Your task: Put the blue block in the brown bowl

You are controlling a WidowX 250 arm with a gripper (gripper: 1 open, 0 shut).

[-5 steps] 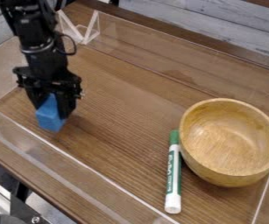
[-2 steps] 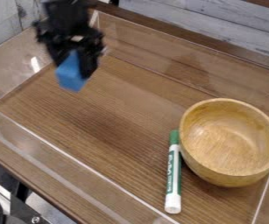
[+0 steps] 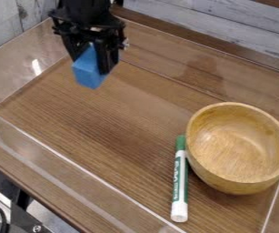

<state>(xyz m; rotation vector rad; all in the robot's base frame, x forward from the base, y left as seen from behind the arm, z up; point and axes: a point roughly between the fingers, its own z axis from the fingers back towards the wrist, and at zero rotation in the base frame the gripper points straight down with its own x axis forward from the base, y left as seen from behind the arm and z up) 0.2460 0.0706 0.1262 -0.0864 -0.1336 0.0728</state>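
My gripper (image 3: 91,55) hangs above the table's upper left part, pointing down, its black fingers shut on the blue block (image 3: 89,69). The block is lifted clear of the wooden surface, its lower half showing below the fingers. The brown bowl (image 3: 237,146), round and light wood with a thick rim, stands at the lower right, empty and well apart from the gripper.
A green-and-white marker pen (image 3: 178,178) lies just left of the bowl, pointing toward the front edge. Low clear walls (image 3: 33,146) ring the wooden tabletop. A white-edged corner of these walls is at the back left.
The gripper has risen off the table with the blue block in it and moved up and to the right in the view, toward the bowl's side. Bowl and pen have not moved.
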